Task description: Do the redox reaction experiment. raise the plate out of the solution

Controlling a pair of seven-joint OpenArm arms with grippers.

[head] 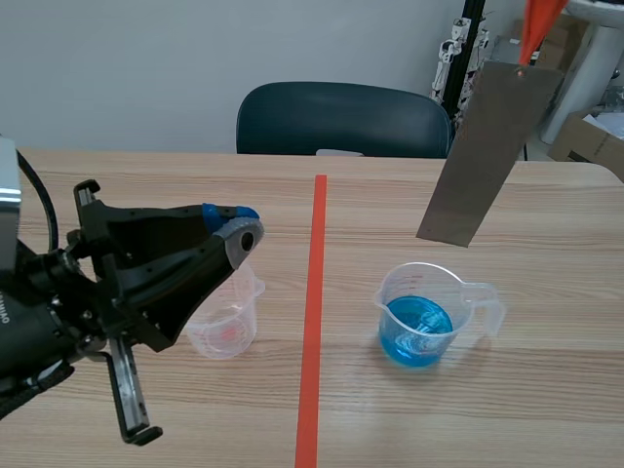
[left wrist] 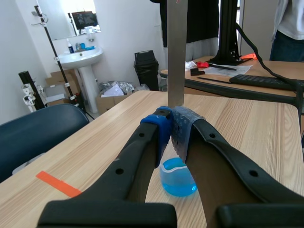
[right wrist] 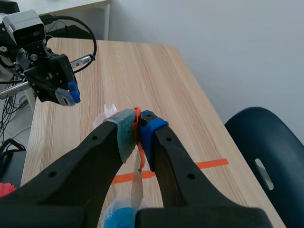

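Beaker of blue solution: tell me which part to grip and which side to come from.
Grip the clear plastic beaker of blue solution by its looped handle, coming in level from the robot's right. The handle juts out that way, clear of the liquid, and the beaker stands upright. The grey metal plate hangs above it, so a descent from overhead looks crowded.

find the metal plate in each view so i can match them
Scene view: metal plate hangs tilted, upper right, above the blue beaker.
Left wrist view: plate rises upright beyond the shut left tool, beaker below it.
Right wrist view: plate edge-on under the right tool, hung from an orange clip.
Shared landmark: the blue beaker.
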